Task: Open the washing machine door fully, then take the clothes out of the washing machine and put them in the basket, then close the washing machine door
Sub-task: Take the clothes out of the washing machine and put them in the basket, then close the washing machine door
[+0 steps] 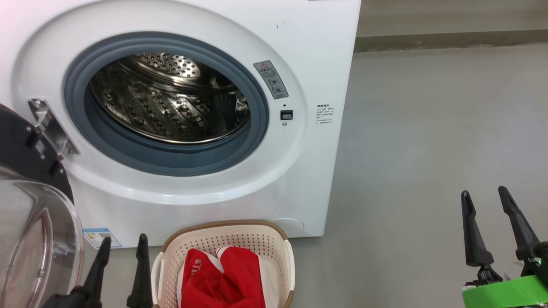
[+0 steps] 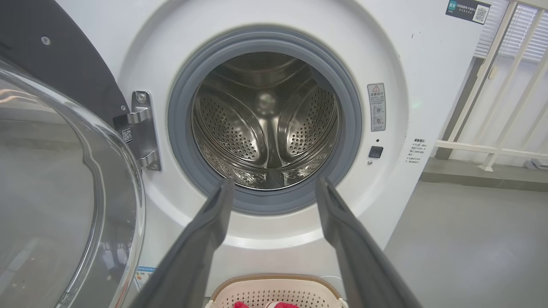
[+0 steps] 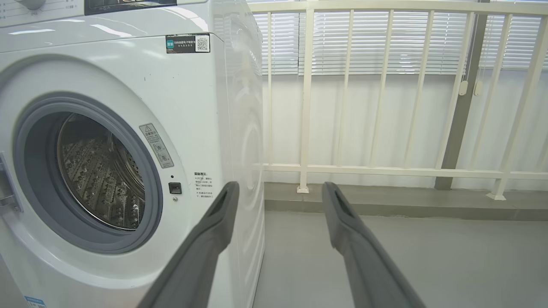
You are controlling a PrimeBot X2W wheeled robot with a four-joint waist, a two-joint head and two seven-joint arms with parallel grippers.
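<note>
Black-rimmed washing machine door (image 1: 17, 145) hinged left, swung open, bowl (image 2: 51, 192) bulging rightward.

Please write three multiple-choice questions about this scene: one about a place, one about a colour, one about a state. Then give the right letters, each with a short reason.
1. Where does the basket stand, relative to the washing machine?
A. On top of it
B. Inside it
C. On the floor in front of it

2. What colour is most of the clothing in the basket?
A. Red
B. Blue
C. Black

3. In what state is the door of the machine?
A. Shut
B. Open, swung to the left side
C. Taken off and lying flat on the floor

Answers:
1 C: the head view shows it on the grey floor, below the round opening.
2 A: red cloth with some white parts lies in it.
3 B: the door hangs on its hinge at the left, and the steel drum is in plain sight.
</note>
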